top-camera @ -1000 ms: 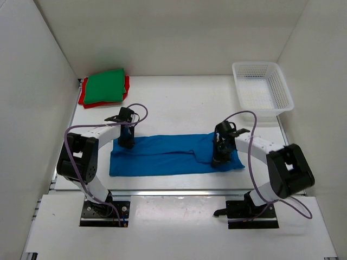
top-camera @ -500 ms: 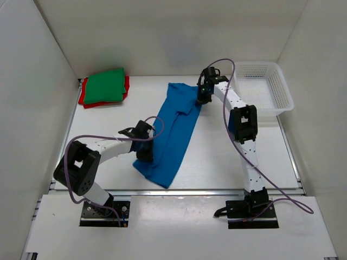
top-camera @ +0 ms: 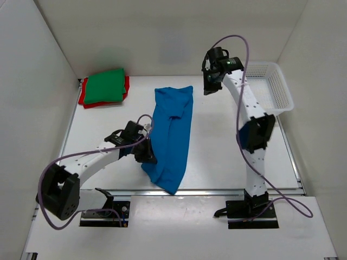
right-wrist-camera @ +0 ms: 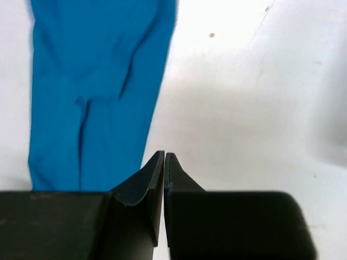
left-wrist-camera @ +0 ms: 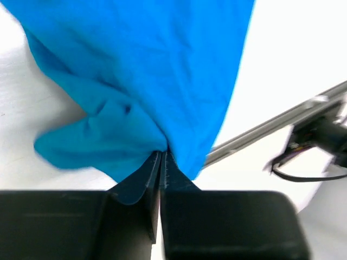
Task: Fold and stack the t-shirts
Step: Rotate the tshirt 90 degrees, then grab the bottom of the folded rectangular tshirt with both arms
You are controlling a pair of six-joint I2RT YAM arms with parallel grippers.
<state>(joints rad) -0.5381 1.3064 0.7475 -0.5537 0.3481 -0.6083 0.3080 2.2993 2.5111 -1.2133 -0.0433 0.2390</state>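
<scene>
The blue shirt (top-camera: 172,130) lies as a long narrow strip down the middle of the worktop (top-camera: 222,151), its far end flat and its near end rumpled close to the front edge. The left end effector (top-camera: 147,157) is clamped on a bunched fold at that near end, cloth pinched between its closed jaws. The right end effector (top-camera: 209,89) hangs above the far side, clear of the cloth, jaws slightly apart with nothing between them. With only one end held, a pull would likely drag the whole strip rather than fold it, and the loose far end could twist or open out. The pinch takes only a thin bit of cloth, not a clean hem, so layers may slip free or the fold may come out crooked. The near end sits close enough to the edge that a careless sweep could spill it off the worktop. The green shirt (top-camera: 105,85) rests folded on the red shirt (top-camera: 82,97) in the far left corner. The white mesh basket (top-camera: 263,103) at the far right appears to hold nothing.
</scene>
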